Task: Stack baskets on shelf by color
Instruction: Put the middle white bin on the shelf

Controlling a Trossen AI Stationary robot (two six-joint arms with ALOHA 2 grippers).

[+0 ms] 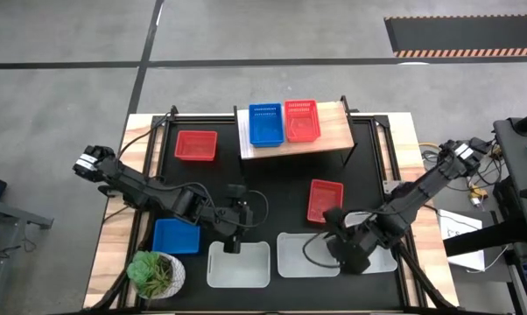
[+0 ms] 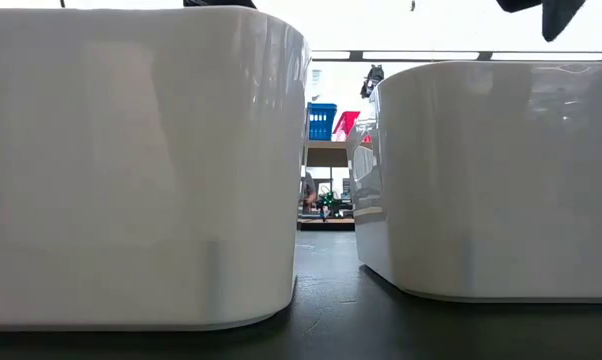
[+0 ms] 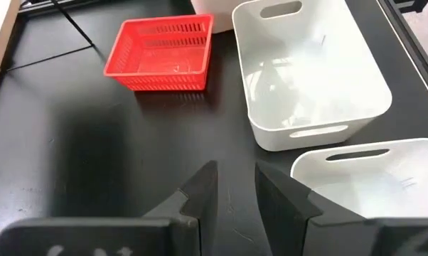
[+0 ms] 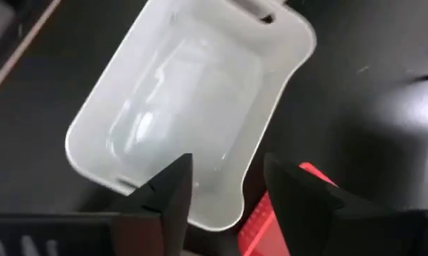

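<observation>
Hovering at about 4 o'clock of the bench (image 1: 272, 179): right end effector (image 4: 227, 178), fingers apart and clamped on nothing, pointing down over the rightmost white basket, with a corner of the near red basket (image 4: 267, 213) just beside it. Probably kept open and held over the rim in order to take this white basket by its wall, though no contact visible yet. Waiting near 7 o'clock: left end effector (image 3: 235, 174), fingers partly apart, empty, low over bare bench beside the left white basket (image 3: 384, 178); likely parked there so as not to cross the other arm. Farther out, on the bench: near red basket at 3 o'clock, second red basket (image 1: 196, 145) at 10 o'clock, loose blue basket (image 1: 175, 236) at 8 o'clock, the three white ones side by side from 6 to 4 o'clock, close to the front edge. At 12 o'clock, the shelf (image 1: 329, 138), already carrying one blue basket (image 1: 265, 124) and one red basket (image 1: 302, 121) touching each other, left part and middle, so leaving the right part free, apparently for the white pile. Task judged at an early stage: most baskets not yet on the shelf. At 7 o'clock corner, potted plant (image 1: 156, 273), not part of the work.
</observation>
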